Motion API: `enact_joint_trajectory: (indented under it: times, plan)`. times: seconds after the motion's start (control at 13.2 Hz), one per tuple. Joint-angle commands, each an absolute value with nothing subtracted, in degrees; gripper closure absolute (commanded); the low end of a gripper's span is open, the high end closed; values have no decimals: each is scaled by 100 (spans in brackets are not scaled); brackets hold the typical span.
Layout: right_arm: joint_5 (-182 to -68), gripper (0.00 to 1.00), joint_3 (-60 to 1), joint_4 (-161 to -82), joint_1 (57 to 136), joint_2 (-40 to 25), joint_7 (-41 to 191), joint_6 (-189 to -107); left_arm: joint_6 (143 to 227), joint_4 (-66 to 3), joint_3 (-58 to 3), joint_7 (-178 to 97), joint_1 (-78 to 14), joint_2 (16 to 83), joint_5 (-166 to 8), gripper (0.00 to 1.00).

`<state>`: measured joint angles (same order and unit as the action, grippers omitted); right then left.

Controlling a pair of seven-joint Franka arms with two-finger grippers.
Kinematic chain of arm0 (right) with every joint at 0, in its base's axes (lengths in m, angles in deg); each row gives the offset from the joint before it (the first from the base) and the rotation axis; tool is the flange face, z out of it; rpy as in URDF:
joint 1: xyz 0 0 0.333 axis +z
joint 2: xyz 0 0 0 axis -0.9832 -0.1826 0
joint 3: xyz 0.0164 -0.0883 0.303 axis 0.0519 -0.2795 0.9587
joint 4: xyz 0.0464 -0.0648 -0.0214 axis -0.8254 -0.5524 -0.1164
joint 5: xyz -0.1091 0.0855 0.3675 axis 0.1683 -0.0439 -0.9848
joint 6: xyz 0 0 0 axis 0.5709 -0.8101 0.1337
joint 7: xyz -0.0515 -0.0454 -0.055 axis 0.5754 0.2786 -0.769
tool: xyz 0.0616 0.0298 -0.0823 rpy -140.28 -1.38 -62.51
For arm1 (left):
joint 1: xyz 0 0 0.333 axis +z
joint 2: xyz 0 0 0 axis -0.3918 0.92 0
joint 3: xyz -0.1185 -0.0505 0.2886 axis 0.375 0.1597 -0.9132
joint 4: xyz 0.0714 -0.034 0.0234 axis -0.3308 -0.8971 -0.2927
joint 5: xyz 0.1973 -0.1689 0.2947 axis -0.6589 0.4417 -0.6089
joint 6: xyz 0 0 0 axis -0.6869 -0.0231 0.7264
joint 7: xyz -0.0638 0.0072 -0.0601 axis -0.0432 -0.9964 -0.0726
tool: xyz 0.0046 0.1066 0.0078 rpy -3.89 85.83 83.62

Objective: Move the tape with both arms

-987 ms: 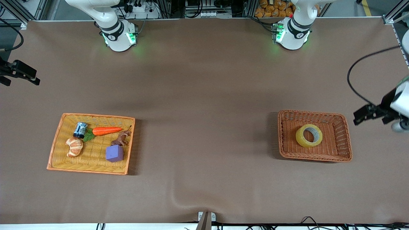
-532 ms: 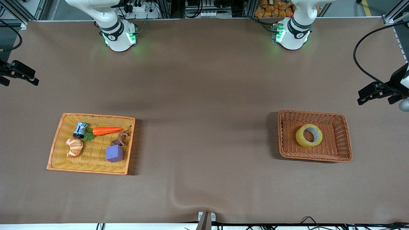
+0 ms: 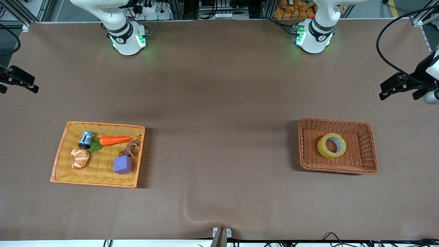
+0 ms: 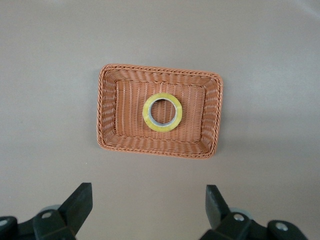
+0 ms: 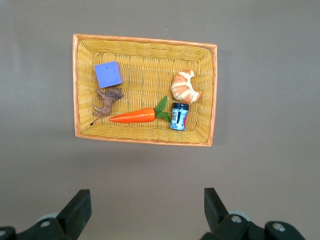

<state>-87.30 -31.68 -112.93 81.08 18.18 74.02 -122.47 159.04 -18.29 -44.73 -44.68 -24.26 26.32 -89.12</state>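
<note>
Nearest you on the brown worktop (image 3: 219, 103) sit two baskets, well apart. Toward the left arm's end is a reddish-brown woven basket (image 3: 372, 151) (image 4: 107, 115) with sloped walls, and the tape (image 3: 331, 145) (image 4: 162, 112) lies flat in its middle: a thick translucent yellow ring around a grey-white core, touching none of the walls. Toward the right arm's end is a shallower yellow wicker tray (image 3: 58, 154) (image 5: 145, 37) with an orange rim. It holds a purple cube (image 3: 122, 165) (image 5: 108, 74), a ridged croissant (image 3: 80, 157) (image 5: 185, 87), a small brown animal figure (image 3: 130, 149) (image 5: 106, 100), a smooth orange carrot (image 3: 115, 140) (image 5: 134, 117) with green leaves, and a small dark jar (image 3: 86, 139) (image 5: 179, 116) lying beside the leaves.

Farther from you, the left gripper (image 3: 399, 86) (image 4: 147, 210) hangs over the bare worktop at the left arm's end, raised well above the surface. You see its black jaws spread wide, nothing between them; the tape sits well apart from them, in the basket framed in the left wrist view. The right gripper (image 3: 15, 79) (image 5: 145, 210) hangs over the worktop's edge at the right arm's end, jaws likewise spread and empty, with the yellow tray framed in its wrist view.

Farthest from you stand the two white arm bases, green lights lit
</note>
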Motion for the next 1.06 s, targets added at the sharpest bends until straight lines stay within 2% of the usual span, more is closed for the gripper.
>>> enact_joint_trajectory:
  times: [0.0, 0.23, 0.99]
  plan:
    - [-8670, 0, -3155, -11112, 8080, 1713, 7463, -12196, 15739, -1975, -4284, -4519, -2325, 2484, -8789, 0]
    - [-8670, 0, -3155, -11112, 8071, 1704, 7464, -12188, 15669, -1941, -4011, -4414, -2175, 2502, -8798, 0]
    - [-8679, 0, -3155, -11112, 7825, 1511, 7271, -12240, 15519, -1808, -4055, -4492, -2201, 2572, -8851, 0]
